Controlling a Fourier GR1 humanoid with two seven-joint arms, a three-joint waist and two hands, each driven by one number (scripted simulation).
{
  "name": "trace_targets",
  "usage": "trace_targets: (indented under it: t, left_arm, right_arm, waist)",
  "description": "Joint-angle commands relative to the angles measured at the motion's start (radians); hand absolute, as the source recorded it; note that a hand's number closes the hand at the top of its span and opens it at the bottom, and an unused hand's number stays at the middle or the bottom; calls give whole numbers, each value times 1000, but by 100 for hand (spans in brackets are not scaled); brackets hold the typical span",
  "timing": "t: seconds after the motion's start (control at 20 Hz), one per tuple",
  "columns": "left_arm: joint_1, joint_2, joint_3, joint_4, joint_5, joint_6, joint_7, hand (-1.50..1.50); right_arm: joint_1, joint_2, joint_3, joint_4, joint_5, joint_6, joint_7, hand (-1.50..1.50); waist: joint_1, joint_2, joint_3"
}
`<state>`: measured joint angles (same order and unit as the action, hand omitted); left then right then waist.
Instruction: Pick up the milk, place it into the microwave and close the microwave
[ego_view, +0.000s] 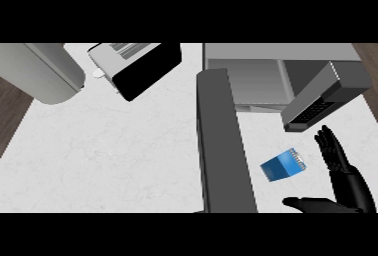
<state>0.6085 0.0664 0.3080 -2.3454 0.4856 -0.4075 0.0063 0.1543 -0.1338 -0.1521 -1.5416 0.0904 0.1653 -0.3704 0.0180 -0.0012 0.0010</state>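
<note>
A small blue rectangular milk carton (283, 165) lies on the white marble counter (111, 150) near its right edge, before the open grey microwave (251, 80), the black right hand (338, 170) beside it, fingers straight and spread, apparently ready to grasp.

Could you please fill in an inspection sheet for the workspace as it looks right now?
Surface: white counter, marbled.
Job's things: blue milk carton lying on the counter, not held; microwave at the back, its door swung open toward the view.
Clutter: toaster-like appliance and grey cylinder at the back left.
Hands: right hand open, beside the milk, apart from it; left hand not in view.
Cables: nothing seen.
Surroundings: dark floor at the left edge.
</note>
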Motion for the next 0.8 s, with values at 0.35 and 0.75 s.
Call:
trace_targets:
  t: [0.35, 0.75]
  left_arm:
    - [80, -57, 24, -122, 95, -52, 3, -150]
    - [133, -60, 42, -143, 137, -102, 4, -150]
  right_arm:
    - [-91, -61, -30, 451, 125, -34, -331, -150]
    - [-295, -49, -66, 774, 130, -72, -473, -150]
  waist:
    - [1, 1, 1]
    - [6, 2, 1]
